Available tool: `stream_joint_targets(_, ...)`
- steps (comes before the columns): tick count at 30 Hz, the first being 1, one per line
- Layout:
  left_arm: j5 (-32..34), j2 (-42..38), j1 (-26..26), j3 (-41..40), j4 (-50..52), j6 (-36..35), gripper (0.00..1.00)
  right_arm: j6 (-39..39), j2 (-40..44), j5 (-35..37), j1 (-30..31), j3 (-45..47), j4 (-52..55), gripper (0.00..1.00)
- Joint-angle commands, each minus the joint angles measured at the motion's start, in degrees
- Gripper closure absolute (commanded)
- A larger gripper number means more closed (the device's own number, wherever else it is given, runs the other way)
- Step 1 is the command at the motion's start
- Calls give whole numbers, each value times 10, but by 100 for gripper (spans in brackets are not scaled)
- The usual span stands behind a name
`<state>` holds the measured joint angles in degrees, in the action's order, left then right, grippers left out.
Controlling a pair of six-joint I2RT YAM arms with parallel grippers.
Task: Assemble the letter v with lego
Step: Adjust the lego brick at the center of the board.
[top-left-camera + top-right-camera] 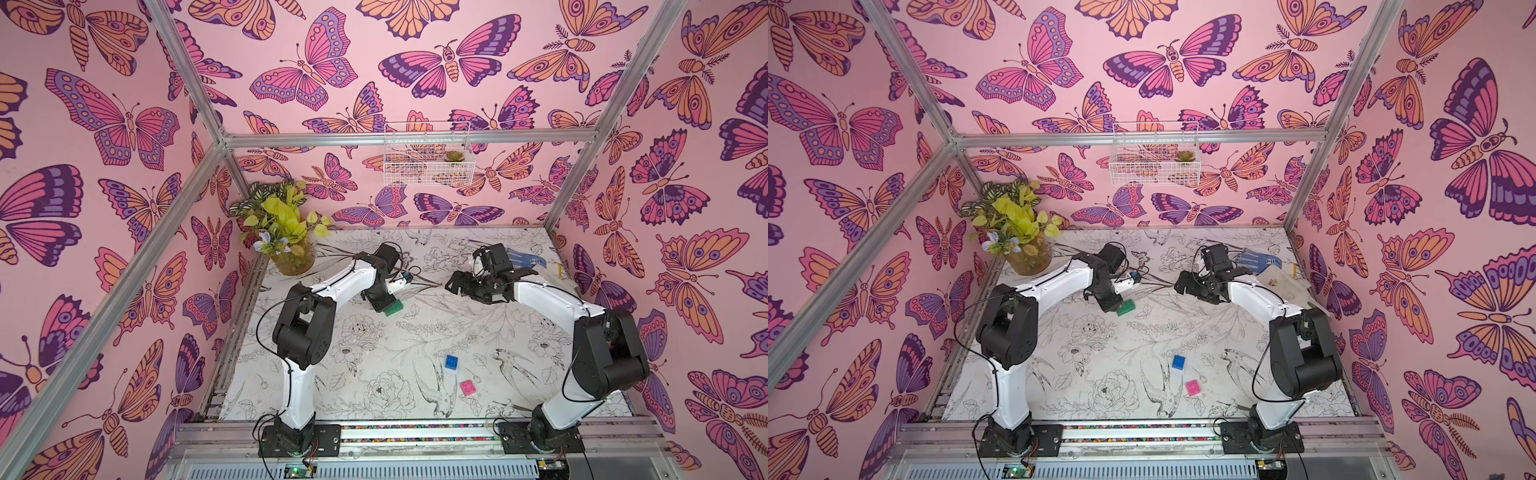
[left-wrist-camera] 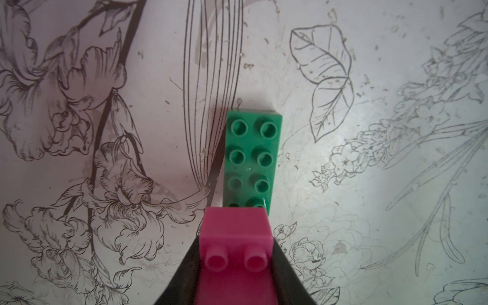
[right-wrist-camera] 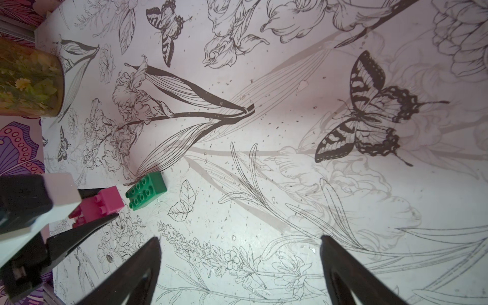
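Note:
My left gripper [image 2: 235, 237] is shut on a pink lego brick [image 2: 235, 229], held on its side low over the table. More pink shows behind that brick [image 3: 105, 202] in the right wrist view. Just past it a long green brick [image 2: 250, 161] lies flat, studs up, in both top views [image 1: 393, 308] [image 1: 1126, 308]. Whether pink and green touch I cannot tell. A blue brick [image 1: 451, 361] and a loose pink brick [image 1: 468, 388] lie apart near the table's front. My right gripper [image 3: 240, 237] hangs open and empty at mid-table [image 1: 455, 284], to the right of the green brick.
A vase of leaves [image 1: 291, 257] stands in the back left corner. A blue dotted glove [image 1: 523, 257] and a pale plastic bag [image 1: 1283, 282] lie at the back right behind the right arm. A wire basket [image 1: 428, 162] hangs on the back wall.

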<state>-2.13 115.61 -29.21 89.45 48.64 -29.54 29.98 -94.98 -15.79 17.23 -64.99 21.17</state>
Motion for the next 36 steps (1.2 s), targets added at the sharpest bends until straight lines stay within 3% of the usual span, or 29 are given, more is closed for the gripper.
stream_joint_targets(1,-10,11,4,10,24,-5,74,-3,0,-3,4,-14,-3,6)
stream_joint_targets(36,-4,25,0,-13,28,-4,75,-4,-10,-15,6,-12,-12,5)
